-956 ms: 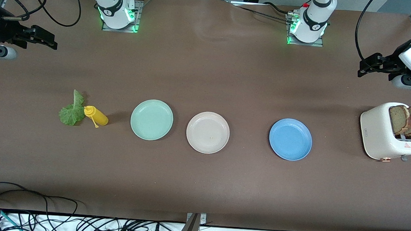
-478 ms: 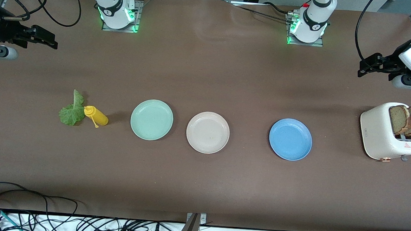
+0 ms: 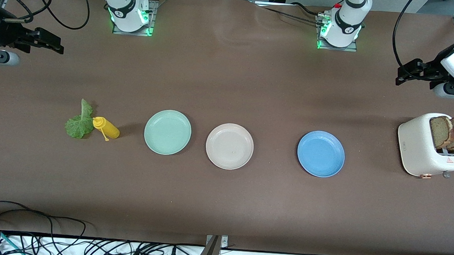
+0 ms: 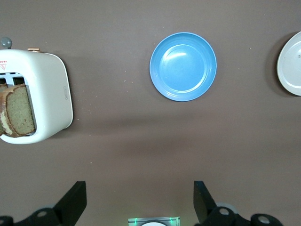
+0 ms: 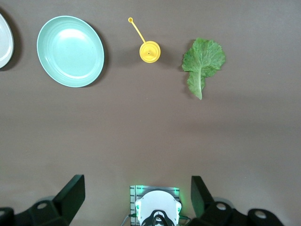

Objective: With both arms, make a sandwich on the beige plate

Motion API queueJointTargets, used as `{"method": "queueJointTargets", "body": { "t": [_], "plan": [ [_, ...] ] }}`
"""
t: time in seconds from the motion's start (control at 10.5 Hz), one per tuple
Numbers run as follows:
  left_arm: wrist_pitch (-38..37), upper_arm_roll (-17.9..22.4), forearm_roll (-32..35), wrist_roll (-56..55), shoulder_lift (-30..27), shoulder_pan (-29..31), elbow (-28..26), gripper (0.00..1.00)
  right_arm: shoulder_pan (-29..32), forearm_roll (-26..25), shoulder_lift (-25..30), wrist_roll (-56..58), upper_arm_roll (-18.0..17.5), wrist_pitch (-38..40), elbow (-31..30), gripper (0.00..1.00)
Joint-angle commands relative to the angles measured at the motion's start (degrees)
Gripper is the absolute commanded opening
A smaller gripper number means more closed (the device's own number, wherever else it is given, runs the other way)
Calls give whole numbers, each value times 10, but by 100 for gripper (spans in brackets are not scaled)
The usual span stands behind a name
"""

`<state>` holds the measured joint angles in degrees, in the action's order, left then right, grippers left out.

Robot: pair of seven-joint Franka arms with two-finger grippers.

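The right gripper hangs high over the table's edge at the right arm's end, fingers spread wide apart and holding nothing; this arm waits. Below it, nearer the front camera, the lettuce leaf lies flat, apart from the yellow squeeze bottle, which only seems to touch it in the front view. Next toward the left arm's end come the mint-green plate, the beige plate and, after a wider gap, the blue plate, all three bare and apart from one another. The brown table has broad open room between this row and the arm bases, and again between the row and the front edge. The white toaster stands near the left arm's end with two bread slices upright in its slots; a small red mark on it is too small to read. The left gripper hovers above the table there, fingers wide apart, empty.
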<state>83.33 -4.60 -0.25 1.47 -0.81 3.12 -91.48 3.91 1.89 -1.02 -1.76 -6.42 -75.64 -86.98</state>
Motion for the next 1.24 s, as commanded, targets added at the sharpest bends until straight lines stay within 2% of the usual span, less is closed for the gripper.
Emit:
{"method": "queueJointTargets", "body": {
  "t": [0.0,0.19,0.48,0.67,0.86,1.15],
  "plan": [
    [-3,0,17,6,0,4,6,100,3,1,-2,1,-3,9,11,100],
    [-3,7,38,10,6,10,34,100,3,1,-2,3,-2,10,10,100],
    [1,7,63,16,68,43,74,100,4,3,-3,5,-1,10,9,100],
    [30,7,64,79,105,78,91,100,5,2,-4,5,1,8,9,100],
    [70,6,66,129,130,115,90,100,5,2,-6,17,13,2,5,100],
    [96,6,84,133,179,147,84,100,5,0,-7,38,62,-24,-25,100]
  ]
}}
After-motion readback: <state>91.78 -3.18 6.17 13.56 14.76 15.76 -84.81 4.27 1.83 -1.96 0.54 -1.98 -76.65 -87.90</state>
